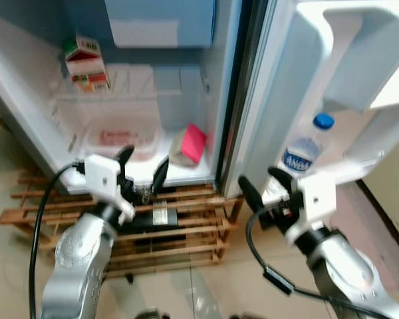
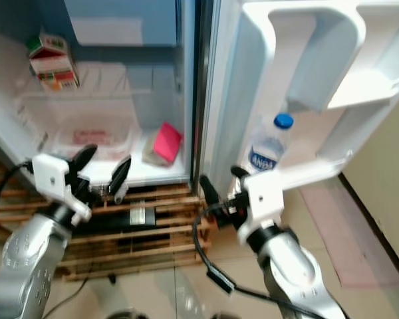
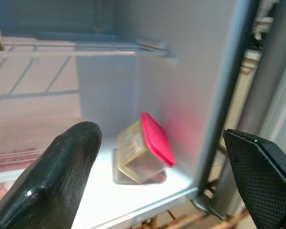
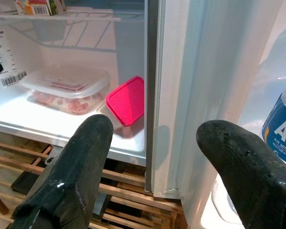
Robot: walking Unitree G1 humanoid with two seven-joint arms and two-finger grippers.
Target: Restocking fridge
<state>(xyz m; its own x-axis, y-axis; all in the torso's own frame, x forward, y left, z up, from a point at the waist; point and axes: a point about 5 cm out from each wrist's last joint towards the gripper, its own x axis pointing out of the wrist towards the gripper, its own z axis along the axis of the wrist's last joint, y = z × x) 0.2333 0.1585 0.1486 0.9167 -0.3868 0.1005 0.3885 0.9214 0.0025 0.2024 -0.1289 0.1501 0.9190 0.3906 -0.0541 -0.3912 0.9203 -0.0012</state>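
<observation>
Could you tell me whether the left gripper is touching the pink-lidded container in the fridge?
Apart. The left wrist view shows the pink-lidded container beyond the open left gripper.

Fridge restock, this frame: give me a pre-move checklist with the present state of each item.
1. Fridge door open: ok.
2. Left pincer open, holding nothing: ok.
3. Right pincer open, holding nothing: ok.
4. Item in hand to stock: not ok.
5. Pink-lidded box sits flat: not ok, tilted by the right wall on the bottom shelf.
6. Free space on the bottom shelf: ok, between the clear tub and the box.
</observation>
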